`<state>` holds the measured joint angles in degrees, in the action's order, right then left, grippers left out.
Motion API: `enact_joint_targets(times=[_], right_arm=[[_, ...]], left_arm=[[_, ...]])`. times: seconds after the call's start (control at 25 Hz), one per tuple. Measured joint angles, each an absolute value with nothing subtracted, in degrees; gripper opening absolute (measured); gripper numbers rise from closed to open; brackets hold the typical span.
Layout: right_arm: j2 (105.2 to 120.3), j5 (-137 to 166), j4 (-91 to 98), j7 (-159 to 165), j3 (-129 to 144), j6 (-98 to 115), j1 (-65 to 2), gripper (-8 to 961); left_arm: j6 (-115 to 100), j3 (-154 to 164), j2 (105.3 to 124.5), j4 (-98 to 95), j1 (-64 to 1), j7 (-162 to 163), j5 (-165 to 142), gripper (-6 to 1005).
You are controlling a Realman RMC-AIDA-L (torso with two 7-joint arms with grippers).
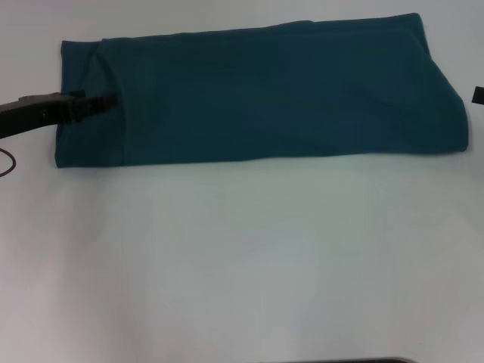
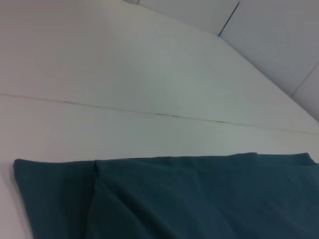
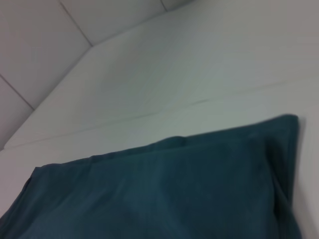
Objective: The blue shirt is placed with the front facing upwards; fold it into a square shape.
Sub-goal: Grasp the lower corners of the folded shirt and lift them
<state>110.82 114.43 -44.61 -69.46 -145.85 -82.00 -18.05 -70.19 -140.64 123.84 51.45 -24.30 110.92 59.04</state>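
Note:
The blue shirt lies folded into a long flat band across the far half of the white table, with no letters or collar showing. Its left end carries a folded-over flap. My left gripper reaches in from the left and sits low over that flap, its tip on or just above the cloth. Only a small dark part of my right gripper shows at the right edge, just beyond the shirt's right end. The left wrist view shows the shirt's edge, and the right wrist view shows the shirt's corner.
A thin seam runs across the table beyond the shirt. A dark cable loops at the left edge below my left arm. A dark strip shows at the table's near edge.

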Motion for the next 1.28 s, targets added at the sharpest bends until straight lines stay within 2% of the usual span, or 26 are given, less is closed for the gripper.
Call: enact_joint_targets(times=[0.44, 1.04, 1.28], right_arm=[[110.56, 123.13, -44.77, -60.38, -146.04, -81.14, -21.75, 670], [111.23, 127.14, -39.93, -59.52, -145.43, -77.90, -23.76, 657], [111.97, 127.18, -38.84, -60.38, -145.29, -77.01, -24.59, 652]], left_arm=[[-70.13, -140.65, 123.84, 51.00, -24.22, 109.56, 58.81, 723], [-69.76, -140.62, 123.73, 50.91, -24.24, 109.41, 58.62, 722], [-69.70, -140.63, 123.74, 50.94, -24.46, 109.41, 58.58, 722]])
